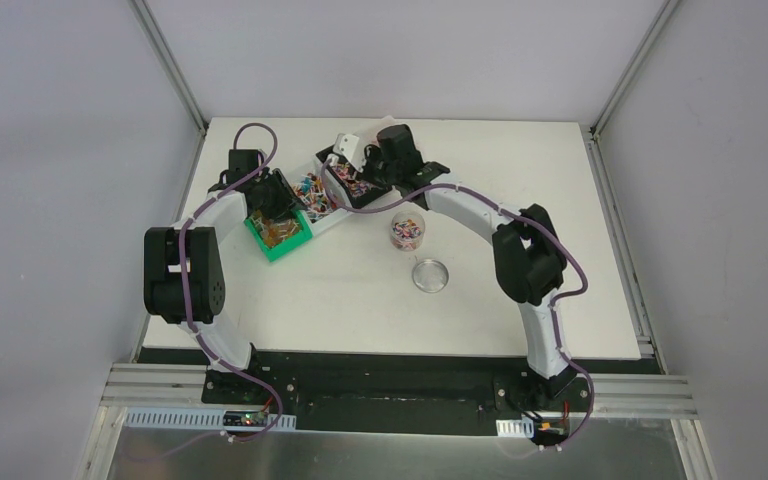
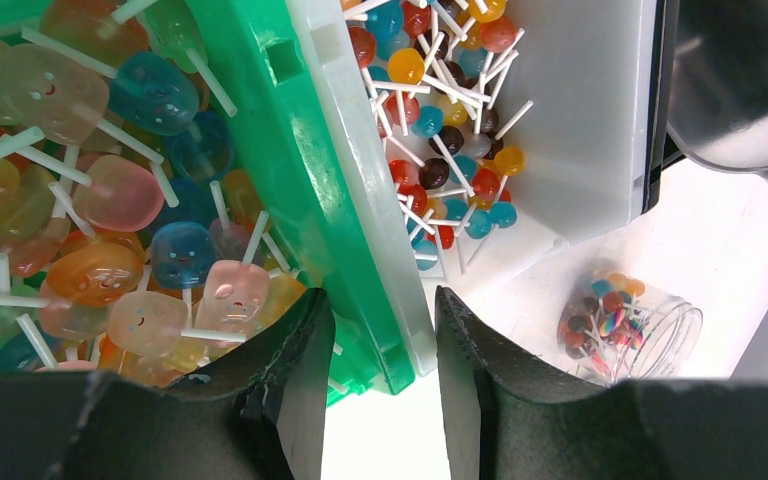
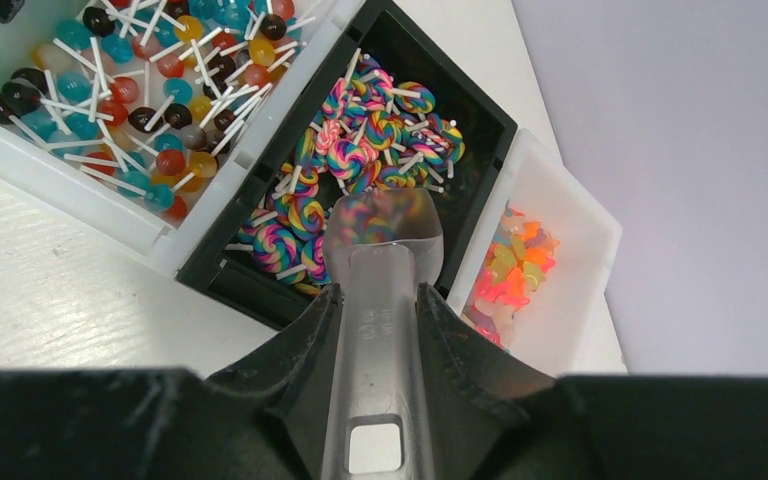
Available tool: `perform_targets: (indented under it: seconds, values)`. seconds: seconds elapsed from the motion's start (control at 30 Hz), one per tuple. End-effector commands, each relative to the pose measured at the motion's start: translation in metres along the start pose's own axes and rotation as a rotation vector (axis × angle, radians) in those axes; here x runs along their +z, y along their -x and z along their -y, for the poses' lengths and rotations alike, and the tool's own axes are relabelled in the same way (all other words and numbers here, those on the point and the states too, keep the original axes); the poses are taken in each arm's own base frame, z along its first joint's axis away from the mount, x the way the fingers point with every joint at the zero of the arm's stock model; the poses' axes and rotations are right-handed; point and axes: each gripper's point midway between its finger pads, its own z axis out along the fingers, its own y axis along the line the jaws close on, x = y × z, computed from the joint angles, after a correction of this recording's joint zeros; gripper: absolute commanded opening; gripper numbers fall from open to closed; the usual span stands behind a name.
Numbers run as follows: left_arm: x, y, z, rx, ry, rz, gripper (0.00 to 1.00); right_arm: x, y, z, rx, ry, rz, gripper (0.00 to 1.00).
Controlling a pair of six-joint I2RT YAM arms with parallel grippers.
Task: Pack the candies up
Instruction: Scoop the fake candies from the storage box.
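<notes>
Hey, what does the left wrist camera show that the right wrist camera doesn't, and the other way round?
Only the left wrist view: the green bin of pastel lollipops and the clear jar, partly filled. Only the right wrist view: the black bin of swirl lollipops, the neon candies, and the right gripper clamped on a clear scoop. Both: the white bin of round ball lollipops.

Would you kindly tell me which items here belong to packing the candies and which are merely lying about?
In use: rainbow swirl lollipops in the black bin; clear plastic scoop in the right claw; clear round jar, partly filled.
Lying about: round clear lid, off the jar; nothing else plainly idle.
</notes>
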Motion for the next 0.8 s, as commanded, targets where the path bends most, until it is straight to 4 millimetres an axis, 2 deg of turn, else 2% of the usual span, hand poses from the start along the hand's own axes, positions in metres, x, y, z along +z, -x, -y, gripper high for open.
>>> perform_targets:
  seconds: [0.0,0.1,0.17,0.3,0.37,0.43,0.53,0.57,0.63,0.77]
  values:
    - [-0.009,-0.002,0.032,0.059,-0.129,-0.014,0.00,-0.004,0.021,-0.004,0.066,0.013,0.086,0.00]
    - [-0.008,-0.003,0.031,0.058,-0.127,-0.016,0.00,0.013,-0.012,-0.005,0.039,-0.026,-0.030,0.00]
    - [-0.008,-0.003,0.031,0.057,-0.127,-0.017,0.00,0.021,-0.028,-0.016,-0.002,-0.026,-0.088,0.00]
    - [-0.007,-0.003,0.032,0.057,-0.130,-0.019,0.00,0.028,-0.043,-0.034,-0.075,-0.028,-0.163,0.00]
    - [-0.007,-0.003,0.031,0.056,-0.128,-0.018,0.00,0.030,-0.043,-0.037,-0.111,-0.047,-0.184,0.00]
    - [-0.007,-0.003,0.031,0.055,-0.128,-0.019,0.00,0.031,-0.033,-0.035,-0.064,-0.038,-0.144,0.00]
    - [-0.006,-0.004,0.031,0.054,-0.128,-0.021,0.00,0.022,0.002,-0.032,0.260,0.109,0.116,0.00]
    - [-0.006,-0.004,0.031,0.054,-0.128,-0.023,0.00,0.017,0.007,-0.024,0.336,0.104,0.178,0.00]
    - [-0.005,-0.004,0.030,0.053,-0.126,-0.024,0.00,0.011,0.008,-0.015,0.424,0.074,0.236,0.00]
    - [-0.005,-0.004,0.030,0.053,-0.126,-0.023,0.00,0.014,0.003,-0.014,0.540,0.048,0.267,0.00]
